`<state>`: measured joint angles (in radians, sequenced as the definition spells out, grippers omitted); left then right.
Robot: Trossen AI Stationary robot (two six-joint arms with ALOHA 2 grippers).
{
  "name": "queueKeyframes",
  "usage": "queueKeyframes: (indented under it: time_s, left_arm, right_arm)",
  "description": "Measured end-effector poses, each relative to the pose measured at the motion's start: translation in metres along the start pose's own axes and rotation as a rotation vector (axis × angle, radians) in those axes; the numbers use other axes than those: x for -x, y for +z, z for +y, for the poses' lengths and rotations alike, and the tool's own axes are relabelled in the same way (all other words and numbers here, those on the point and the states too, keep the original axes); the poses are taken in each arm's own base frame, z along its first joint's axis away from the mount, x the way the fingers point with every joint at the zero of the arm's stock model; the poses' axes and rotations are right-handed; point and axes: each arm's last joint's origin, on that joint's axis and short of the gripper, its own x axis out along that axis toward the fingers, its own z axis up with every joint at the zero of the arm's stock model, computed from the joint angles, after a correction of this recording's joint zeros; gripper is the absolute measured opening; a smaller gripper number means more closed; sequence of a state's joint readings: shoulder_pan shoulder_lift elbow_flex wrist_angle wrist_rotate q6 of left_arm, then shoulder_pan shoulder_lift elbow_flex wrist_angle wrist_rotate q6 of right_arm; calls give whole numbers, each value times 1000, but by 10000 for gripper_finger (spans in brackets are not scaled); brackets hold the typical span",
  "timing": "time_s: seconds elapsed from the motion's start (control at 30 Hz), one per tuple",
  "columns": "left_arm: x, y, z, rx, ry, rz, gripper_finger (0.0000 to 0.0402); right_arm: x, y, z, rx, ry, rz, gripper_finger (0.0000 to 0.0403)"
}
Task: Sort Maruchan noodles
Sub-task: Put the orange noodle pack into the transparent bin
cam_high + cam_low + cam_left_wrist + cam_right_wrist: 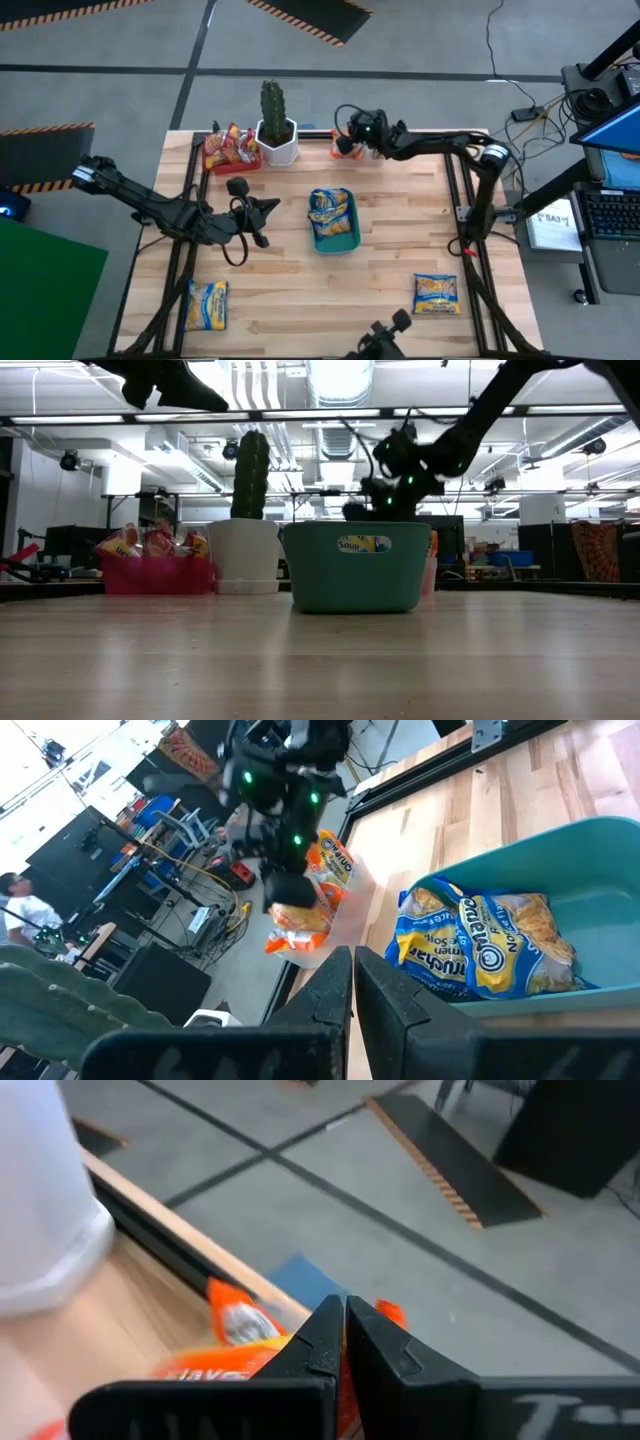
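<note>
The orange packet [230,1355] lies directly under the right gripper [343,1325], whose fingers are pressed together above it; the left gripper [352,982], also closed, is well apart.

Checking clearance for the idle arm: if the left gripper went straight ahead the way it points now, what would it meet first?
Probably the green tray with its yellow-blue noodle packet, just ahead of the shut left gripper; depth is uncertain.

A cactus [272,104] in a white pot [277,140] stands between a pink tray [231,160] and a green tray [334,240].
</note>
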<state>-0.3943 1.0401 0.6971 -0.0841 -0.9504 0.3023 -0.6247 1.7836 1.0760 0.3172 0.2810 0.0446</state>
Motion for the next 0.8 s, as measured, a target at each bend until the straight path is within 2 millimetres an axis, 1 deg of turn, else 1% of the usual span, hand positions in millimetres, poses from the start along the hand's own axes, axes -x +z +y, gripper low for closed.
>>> queueKeyframes:
  time_s: [0.1,0.17,0.27,0.4,0.47,0.53,0.67,0.8]
  left_arm:
    - [0,0,0,-1,0,1,0]
    - [0,0,0,3,0,1,0]
    - [0,0,0,13,0,1,0]
    - [0,0,0,19,0,1,0]
    - [0,0,0,20,0,1,0]
    - [0,0,0,21,0,0,0]
    - [0,0,0,21,0,2,0]
    - [0,-1,0,21,-1,4,0]
  right_arm:
    - [-9,-10,1,-2,-8,30,9]
    - [-8,-10,2,-5,-7,32,9]
    - [0,-4,2,-9,4,26,9]
    - [15,13,4,-16,18,-20,9]
    - [19,15,7,-32,29,-22,9]
    - [20,11,14,-29,45,2,9]
    - [17,-5,31,-19,67,36,9]
    - [11,-16,37,-5,27,51,9]
